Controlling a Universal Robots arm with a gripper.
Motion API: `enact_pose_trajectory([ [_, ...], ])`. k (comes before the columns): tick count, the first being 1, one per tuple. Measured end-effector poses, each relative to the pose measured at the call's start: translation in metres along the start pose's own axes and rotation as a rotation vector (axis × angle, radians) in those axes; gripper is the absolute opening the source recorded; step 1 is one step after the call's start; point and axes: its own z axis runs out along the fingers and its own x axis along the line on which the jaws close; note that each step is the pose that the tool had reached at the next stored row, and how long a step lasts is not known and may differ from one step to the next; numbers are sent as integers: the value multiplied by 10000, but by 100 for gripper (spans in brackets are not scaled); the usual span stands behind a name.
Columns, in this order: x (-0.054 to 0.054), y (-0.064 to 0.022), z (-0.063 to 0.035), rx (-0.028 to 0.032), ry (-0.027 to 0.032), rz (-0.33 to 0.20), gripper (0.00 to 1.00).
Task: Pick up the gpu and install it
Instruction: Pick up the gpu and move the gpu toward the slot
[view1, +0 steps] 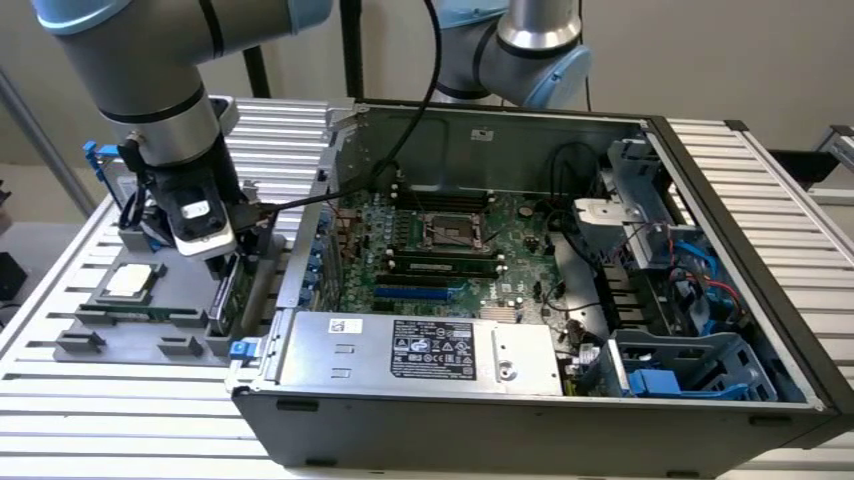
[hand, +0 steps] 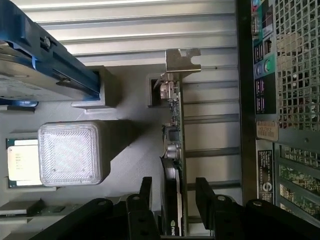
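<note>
The gripper (hand: 174, 182) is hanging low over the grey tray (view1: 83, 345), which is sitting to the exterior view's left of the open case (view1: 534, 405). The gpu (hand: 173, 137) is standing on its long edge in a slot of that tray, just beside the case's outer wall, with its silver bracket (hand: 182, 59) at the end away from the gripper. The jaws are standing wide, with one of the fingers (hand: 146, 194) on each side of the card's near end. A gap seems to be showing on both sides, though shadow is making contact hard to rule out. The chip (view1: 130, 281) is lying flat on the tray, and the hard drive (hand: 30, 80) is resting near it.
</note>
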Motion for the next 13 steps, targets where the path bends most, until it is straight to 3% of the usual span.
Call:
enact_pose_trajectory([
  [13, 5, 41, 24, 4, -2, -1, 100],
])
